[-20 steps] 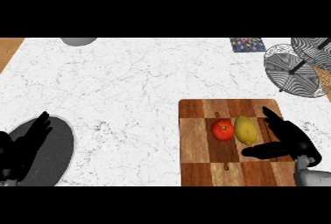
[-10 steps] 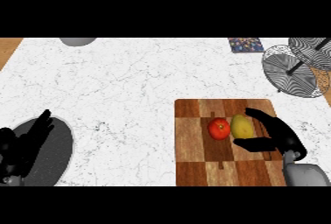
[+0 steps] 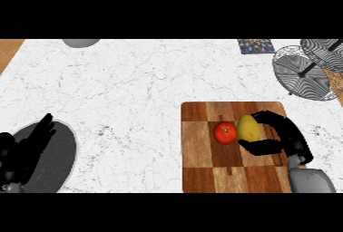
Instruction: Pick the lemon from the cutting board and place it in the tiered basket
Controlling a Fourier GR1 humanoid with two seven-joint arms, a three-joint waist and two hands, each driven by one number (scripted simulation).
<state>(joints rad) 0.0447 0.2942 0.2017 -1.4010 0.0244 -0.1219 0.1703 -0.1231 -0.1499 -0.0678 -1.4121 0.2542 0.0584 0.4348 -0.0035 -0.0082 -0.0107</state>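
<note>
Right robot hand [image 3: 285, 138] is curling around the lemon [image 3: 249, 128] on the cutting board [image 3: 201, 158] near the worktop's [image 3: 134, 90] front-right corner, the lemon lying against a tomato [image 3: 226, 132]; left robot hand [image 3: 23, 149] is resting open at the front-left edge.

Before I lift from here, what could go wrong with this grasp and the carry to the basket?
The tomato sits right against the lemon, so as the right robot hand closes and lifts, it may nudge the tomato and set it rolling on the cutting board. The fingers curl round only the lemon's right side and lower end, so it might slip out. The tiered basket sits at the far right edge, partly out of view, so placement could be hard to judge.
</note>
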